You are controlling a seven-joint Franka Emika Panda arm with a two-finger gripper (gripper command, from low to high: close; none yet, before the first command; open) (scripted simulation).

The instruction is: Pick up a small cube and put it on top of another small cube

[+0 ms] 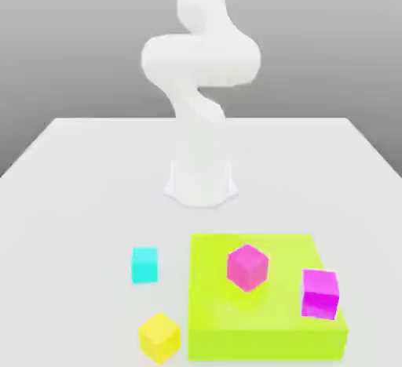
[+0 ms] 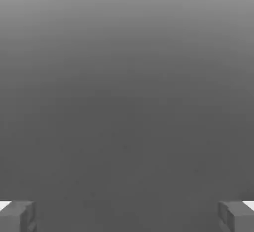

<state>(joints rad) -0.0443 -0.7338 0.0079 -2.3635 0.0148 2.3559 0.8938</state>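
1. White and bare, the table point(image 1: 71, 201) is carrying everything in play, with the arm point(image 1: 200, 67) rising from its base toward the far side in the exterior view.
2. Four small cubes are sitting toward the near edge: a cyan cube point(image 1: 144, 264) and a yellow cube point(image 1: 159, 336) are resting directly on the table, toward the exterior view's left of a lime-green slab point(image 1: 267, 330).
3. Two more are lying on that slab: a pink cube point(image 1: 248, 267), turned cornerwise near the slab's middle, and a magenta cube point(image 1: 319, 293) at the slab's edge on the exterior view's right. All four are standing well apart from each other, none stacked.
4. The gripper point(image 2: 127, 216) is holding nothing; in the hand view its two fingertips point(image 2: 17, 216) are showing at opposite sides with a broad gap between them, so the jaws are standing fully apart, and only plain grey is lying beyond them.
5. Judging from this, the task is sitting at its very start: no cube is being approached, and the reach toward one is the step in hand.
6. The next move is calling for a choice of cube, then bringing the hand over it and descending with the jaws straddling two flat faces. The cyan and yellow cubes look easiest, being free on the table; the pink one's turned pose is likely asking for a wrist rotation first.
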